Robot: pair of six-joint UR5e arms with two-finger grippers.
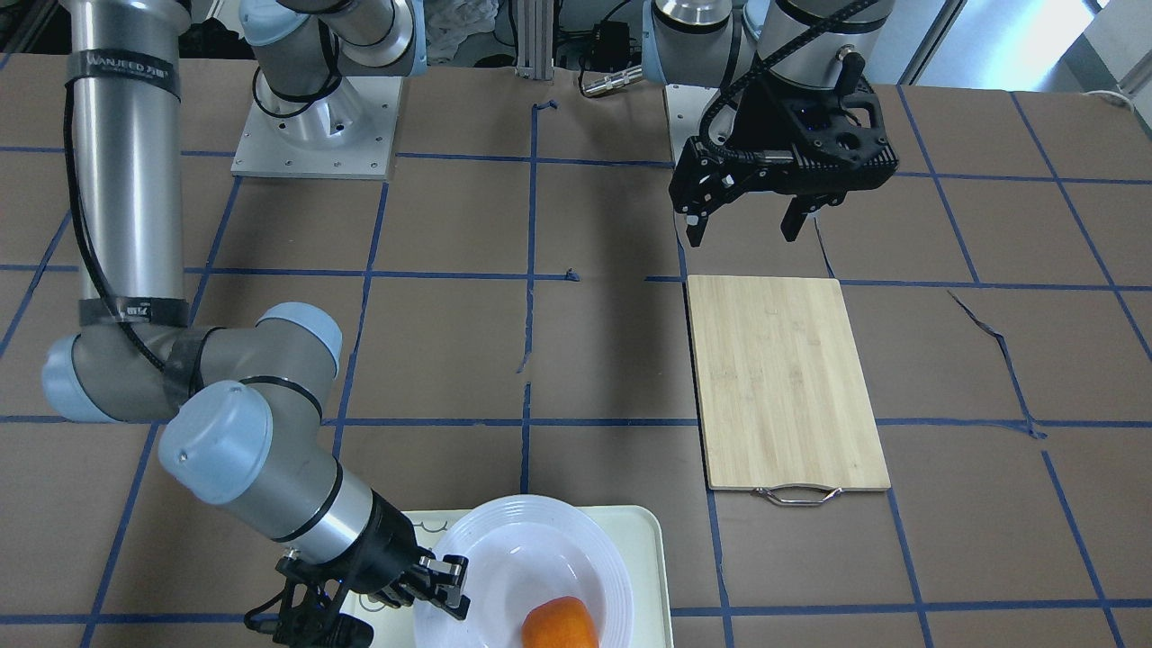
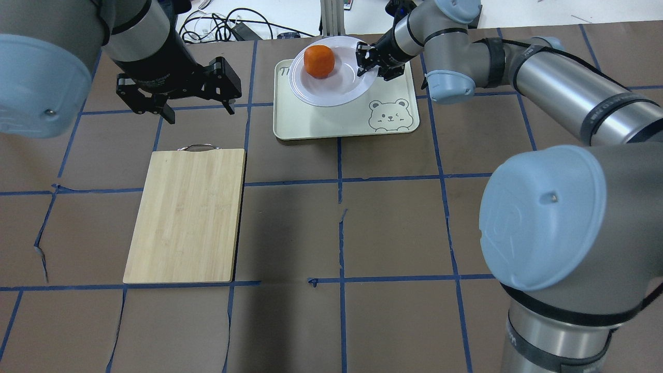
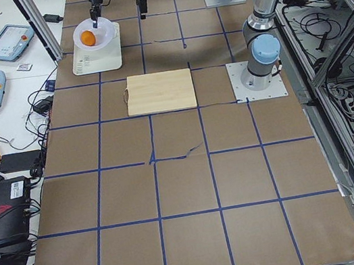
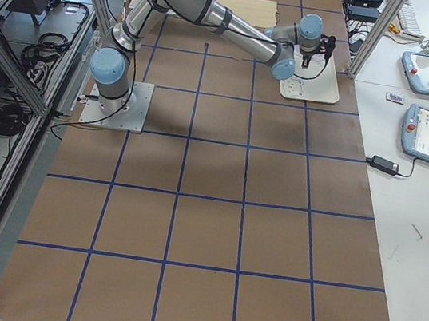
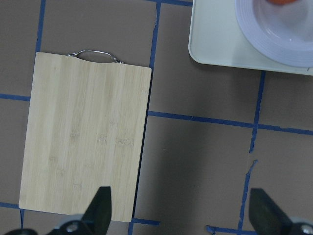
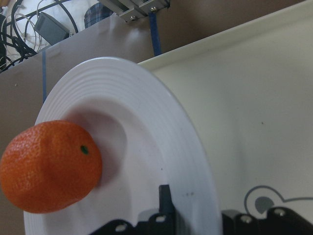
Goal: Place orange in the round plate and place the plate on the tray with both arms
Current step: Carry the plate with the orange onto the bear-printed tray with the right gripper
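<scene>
The orange (image 2: pixel 318 61) lies in the white round plate (image 2: pixel 336 88), off-centre toward its far side. The plate sits over the far half of the cream tray (image 2: pixel 321 122), whose bear face is at the near right corner. My right gripper (image 2: pixel 369 61) reaches in low from the right and is shut on the plate's right rim, one finger (image 6: pixel 165 200) on top of the rim. In the front view the same gripper (image 1: pixel 450 585) pinches the rim beside the orange (image 1: pixel 560 624). My left gripper (image 2: pixel 197 106) hangs open above the bare table, left of the tray, holding nothing.
A bamboo cutting board (image 2: pixel 186 215) with a metal handle lies on the left half of the table, just nearer than the left gripper. Brown paper with blue tape lines covers the table. Cables and tablets lie beyond the far edge.
</scene>
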